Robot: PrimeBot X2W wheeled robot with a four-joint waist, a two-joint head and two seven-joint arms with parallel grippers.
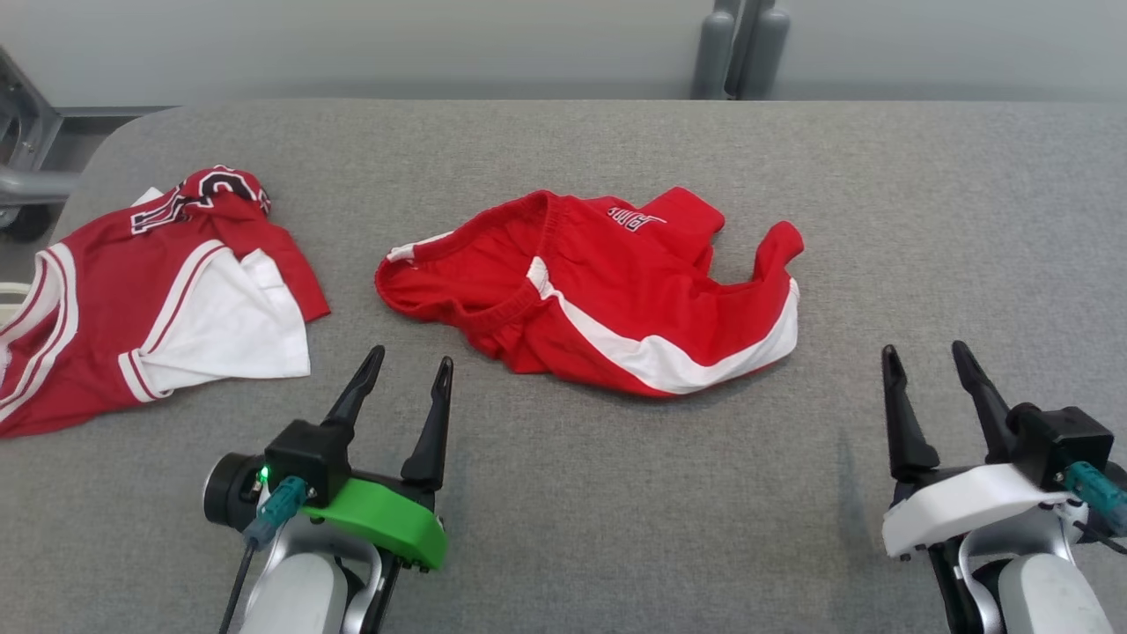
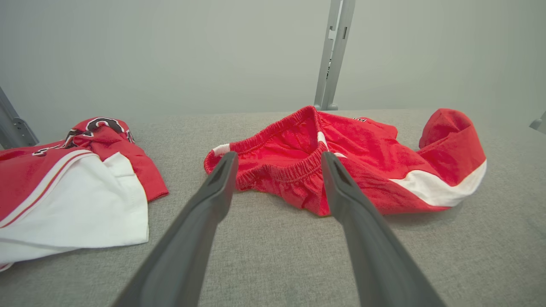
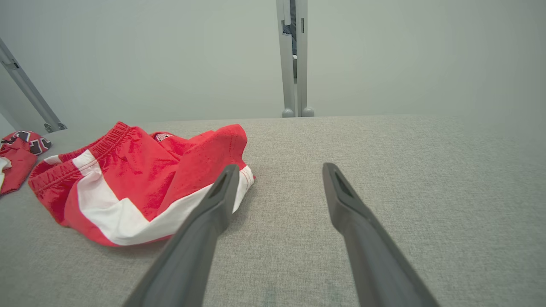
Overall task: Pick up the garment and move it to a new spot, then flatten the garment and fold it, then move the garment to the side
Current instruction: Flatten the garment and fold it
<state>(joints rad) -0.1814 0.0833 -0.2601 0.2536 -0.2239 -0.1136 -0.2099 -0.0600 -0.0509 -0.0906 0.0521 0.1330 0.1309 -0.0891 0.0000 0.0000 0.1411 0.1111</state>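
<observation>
While shorts [image 1: 607, 291] lie crumpled, left pincer [image 1: 414, 356] gapes.

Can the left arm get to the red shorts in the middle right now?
Probably yes. The left gripper is open and points at the shorts, with only table between them; the jersey lies off to its side.

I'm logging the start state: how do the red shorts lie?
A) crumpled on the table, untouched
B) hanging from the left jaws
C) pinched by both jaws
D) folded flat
A: the red shorts lie rumpled on the grey table; the left gripper and right gripper stand short of them, jaws open.
</observation>
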